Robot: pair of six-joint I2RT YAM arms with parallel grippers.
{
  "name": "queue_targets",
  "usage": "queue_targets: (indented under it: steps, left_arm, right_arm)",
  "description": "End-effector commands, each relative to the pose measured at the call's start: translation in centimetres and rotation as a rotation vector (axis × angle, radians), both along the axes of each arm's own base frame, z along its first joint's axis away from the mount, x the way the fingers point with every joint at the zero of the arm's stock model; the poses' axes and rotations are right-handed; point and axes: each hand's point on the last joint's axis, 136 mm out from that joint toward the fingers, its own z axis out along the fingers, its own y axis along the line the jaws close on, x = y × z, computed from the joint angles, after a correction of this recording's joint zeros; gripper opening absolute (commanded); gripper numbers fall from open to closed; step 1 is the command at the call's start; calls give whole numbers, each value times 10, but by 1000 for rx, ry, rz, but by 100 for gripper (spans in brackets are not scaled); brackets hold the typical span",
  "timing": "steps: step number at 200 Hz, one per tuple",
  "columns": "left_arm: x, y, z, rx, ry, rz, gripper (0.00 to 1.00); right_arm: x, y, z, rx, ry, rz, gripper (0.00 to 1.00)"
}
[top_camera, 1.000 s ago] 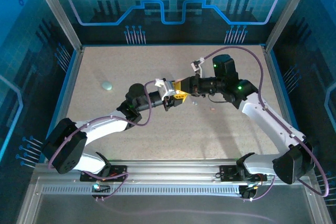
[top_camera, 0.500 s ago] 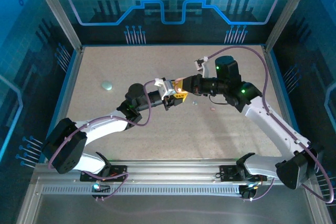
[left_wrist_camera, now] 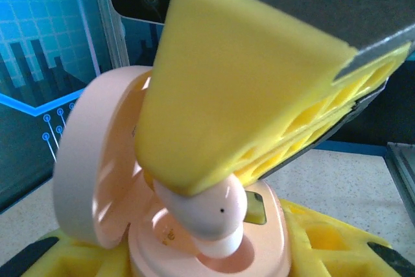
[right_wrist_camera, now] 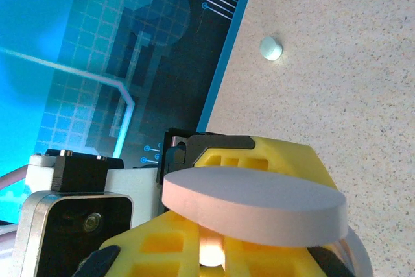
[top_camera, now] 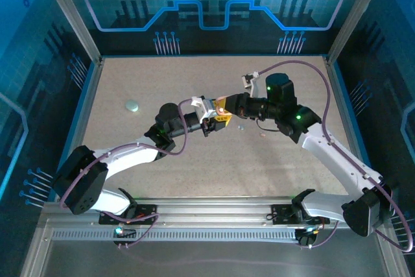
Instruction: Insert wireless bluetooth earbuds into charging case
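Since a second earlier, the right arm had shifted and its right gripper (top_camera: 225, 104) had edged closer to the left gripper (top_camera: 218, 120), near the middle of the table (top_camera: 194, 173).

Both grippers had blocky yellow fingers with a lattice of hollow cells. The left gripper was clamped on the base of a smooth, rounded pink case (left_wrist_camera: 259, 254), whose lid (left_wrist_camera: 81, 167) stood hinged open to one side. The right gripper's fingers were pinched together on a glossy pink-white earbud (left_wrist_camera: 207, 215) with a tiny dark dot; its stem end sat in a well of the case.

Two loose buds lay on the table just right of the grippers, one whitish (top_camera: 240, 128) and one pink (top_camera: 263, 135). A pale mint disc-shaped case (top_camera: 132, 105) lay closed toward the left edge, well apart from them.

The tabletop was matte, speckled beige, bordered in blue. Aluminium posts (top_camera: 68, 11) framed glowing blue panels (top_camera: 214, 4) printed with grids and circuit lines.
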Motion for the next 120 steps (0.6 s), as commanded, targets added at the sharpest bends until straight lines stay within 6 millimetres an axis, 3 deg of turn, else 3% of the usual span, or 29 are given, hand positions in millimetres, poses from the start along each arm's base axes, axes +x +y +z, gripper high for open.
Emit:
queue_targets:
  steps: [1,63,120]
  left_arm:
    - [-8,-6,39,-81,-82,-39,32]
    - [-8,-5,44,-92,-87,-29,32]
    - [-8,-4,43,-90,-89,-28,32]
  right_arm:
    - [0,0,-11,-53,-28,-14,14]
    - [-7,-5,-24,-154,-26,-9,20]
    - [-8,-9,-24,-190,-33,-15,24]
